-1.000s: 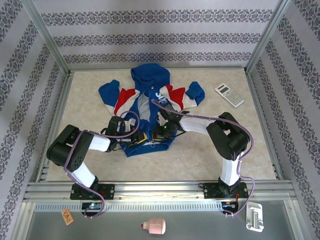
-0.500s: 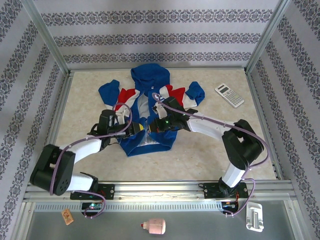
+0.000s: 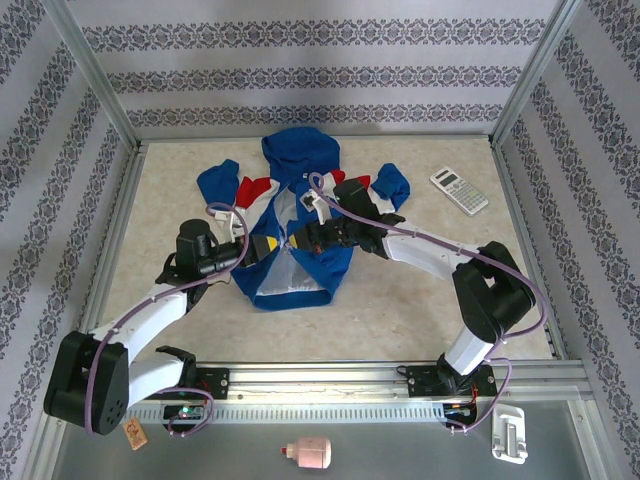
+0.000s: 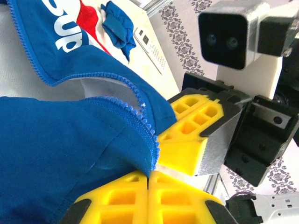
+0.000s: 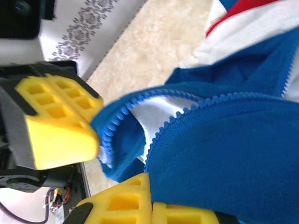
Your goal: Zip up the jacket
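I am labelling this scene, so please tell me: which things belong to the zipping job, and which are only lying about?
For the job: jacket; left claw and right claw, both shut on it.

Lying about: calculator on the table; pink container, white clip and small tag on the near ledge.

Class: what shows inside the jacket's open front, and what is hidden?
Pale lining shows between the unjoined zipper edges of the jacket; the table beneath it is covered.
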You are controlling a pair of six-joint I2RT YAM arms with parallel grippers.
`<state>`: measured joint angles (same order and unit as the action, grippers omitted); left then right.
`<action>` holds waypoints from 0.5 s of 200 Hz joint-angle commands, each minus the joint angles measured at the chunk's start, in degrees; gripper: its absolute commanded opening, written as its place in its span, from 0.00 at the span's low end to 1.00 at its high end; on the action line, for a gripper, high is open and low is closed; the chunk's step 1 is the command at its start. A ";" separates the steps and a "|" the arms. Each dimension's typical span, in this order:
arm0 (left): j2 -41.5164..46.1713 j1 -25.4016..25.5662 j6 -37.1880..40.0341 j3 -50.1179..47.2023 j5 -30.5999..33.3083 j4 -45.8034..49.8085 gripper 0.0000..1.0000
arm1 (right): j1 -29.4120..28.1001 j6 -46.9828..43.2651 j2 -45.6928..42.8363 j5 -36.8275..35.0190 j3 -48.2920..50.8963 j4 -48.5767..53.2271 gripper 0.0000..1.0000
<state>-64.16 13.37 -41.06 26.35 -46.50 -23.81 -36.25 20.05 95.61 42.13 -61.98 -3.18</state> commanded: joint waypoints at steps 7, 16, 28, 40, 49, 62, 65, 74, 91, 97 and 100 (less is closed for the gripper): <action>0.88 -0.53 3.17 -1.99 -1.02 -9.40 0.00 | 0.27 -4.45 -2.40 3.17 3.06 -9.05 0.00; 0.77 -0.56 4.04 -2.25 -0.64 -9.92 0.00 | 0.15 -5.64 -2.78 1.24 4.37 -11.20 0.00; 0.72 -0.53 4.93 -2.91 0.75 -10.82 0.00 | -0.33 -8.77 -3.27 -2.05 5.59 -12.80 0.00; 0.65 -0.57 5.93 -3.23 2.55 -10.74 0.00 | -0.96 -12.55 -3.67 -5.16 6.02 -13.03 0.00; 0.52 -0.61 7.02 -3.15 4.06 -9.91 0.00 | -1.41 -14.81 -3.85 -6.18 6.23 -13.76 0.00; 0.03 -0.62 8.46 -3.43 6.69 -9.27 0.00 | -1.55 -15.81 -3.86 -6.12 7.00 -16.42 0.00; -0.12 -0.69 8.68 -3.53 7.10 -9.45 0.00 | -1.54 -15.83 -3.78 -5.93 7.18 -17.21 0.00; -0.81 -0.62 9.32 -3.74 7.80 -10.21 0.00 | -1.57 -15.60 -3.68 -5.13 7.72 -19.41 0.00; -2.63 -0.62 8.80 -3.80 7.48 -12.36 0.00 | -1.54 -14.98 -3.09 -3.47 8.18 -22.48 0.00; -3.36 -0.60 8.28 -3.85 7.09 -13.39 0.00 | -1.59 -14.79 -2.86 -2.97 8.25 -23.21 0.00; -3.68 -0.57 8.01 -3.85 6.93 -13.88 0.00 | -1.55 -14.66 -2.74 -2.67 8.27 -23.60 0.00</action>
<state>-65.69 13.37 -34.63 23.22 -40.53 -31.44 -37.39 7.55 93.60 37.69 -54.54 -18.65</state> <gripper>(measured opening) 0.052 0.050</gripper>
